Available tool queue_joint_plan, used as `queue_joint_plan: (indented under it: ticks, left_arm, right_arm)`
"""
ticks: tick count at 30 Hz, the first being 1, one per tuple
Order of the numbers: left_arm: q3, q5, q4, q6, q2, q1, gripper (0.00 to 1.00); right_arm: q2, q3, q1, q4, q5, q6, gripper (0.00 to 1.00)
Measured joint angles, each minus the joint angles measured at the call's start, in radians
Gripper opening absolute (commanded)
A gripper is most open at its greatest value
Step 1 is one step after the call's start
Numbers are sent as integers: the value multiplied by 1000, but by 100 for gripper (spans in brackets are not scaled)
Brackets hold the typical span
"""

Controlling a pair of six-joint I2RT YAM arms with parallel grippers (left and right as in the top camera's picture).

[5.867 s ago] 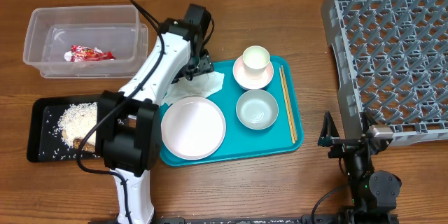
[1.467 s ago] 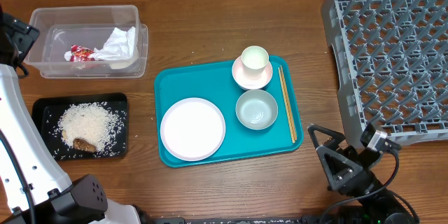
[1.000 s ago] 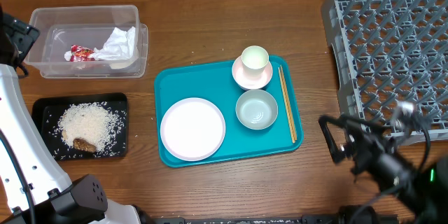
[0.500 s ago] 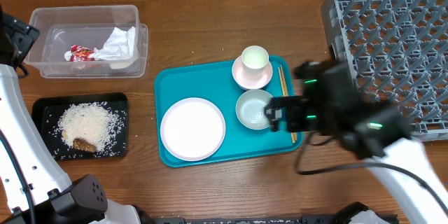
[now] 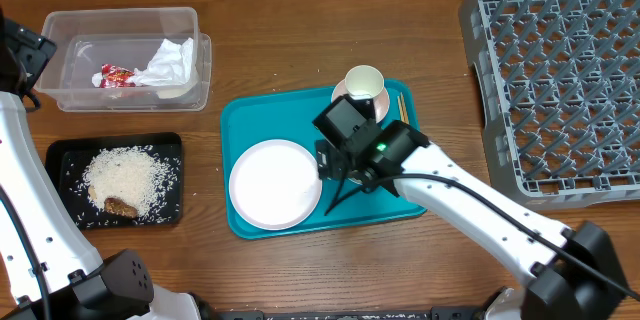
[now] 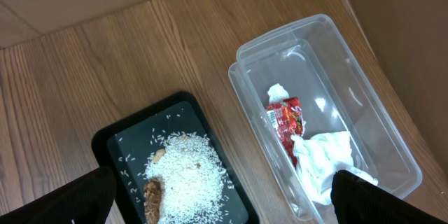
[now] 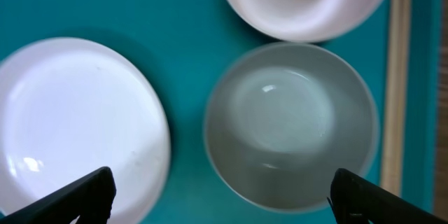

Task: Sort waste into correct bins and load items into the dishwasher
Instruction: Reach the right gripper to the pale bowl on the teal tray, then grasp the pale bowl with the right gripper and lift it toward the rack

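My right gripper (image 7: 224, 203) hangs open over the teal tray, its fingers either side of the pale bowl (image 7: 290, 126), which the arm hides from overhead. Beside the bowl lie the white plate (image 5: 275, 183), the cup (image 5: 365, 83) on its saucer (image 7: 245, 14), and the chopsticks (image 7: 395, 91). My left gripper (image 6: 224, 206) is open and empty, high above the two bins. The clear tub (image 6: 252, 112) holds the napkin (image 6: 322, 161) and the red wrapper (image 6: 283, 115). The black tray (image 6: 126, 147) holds rice (image 6: 185, 168) and the brown scrap (image 6: 152, 196).
The grey dish rack (image 5: 560, 70) fills the back right corner. The teal tray (image 5: 240, 120) sits mid-table under the right arm. The left arm (image 5: 20, 180) rises along the left edge. Bare wood lies between the teal tray and the rack.
My right arm has swung from the front right corner leftward over the teal tray and now covers the bowl. The left arm has risen and moved from the teal tray to the left edge; all dishes are unmoved.
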Motion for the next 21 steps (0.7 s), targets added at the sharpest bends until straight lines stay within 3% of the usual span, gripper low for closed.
queue_joint_plan:
  ticks: [4, 6, 15, 21]
  left_arm:
    - [0, 0, 0, 0, 0, 0, 100]
    - [0, 0, 0, 0, 0, 0, 100]
    - [0, 0, 0, 0, 0, 0, 100]
    - [0, 0, 0, 0, 0, 0, 100]
  right_arm:
    - [6, 2, 0, 124, -34, 11, 97]
    - [8, 2, 0, 151, -35, 15, 86]
    - [170, 10, 0, 144, 6, 176, 77]
    - [180, 10, 0, 142, 60, 301, 73]
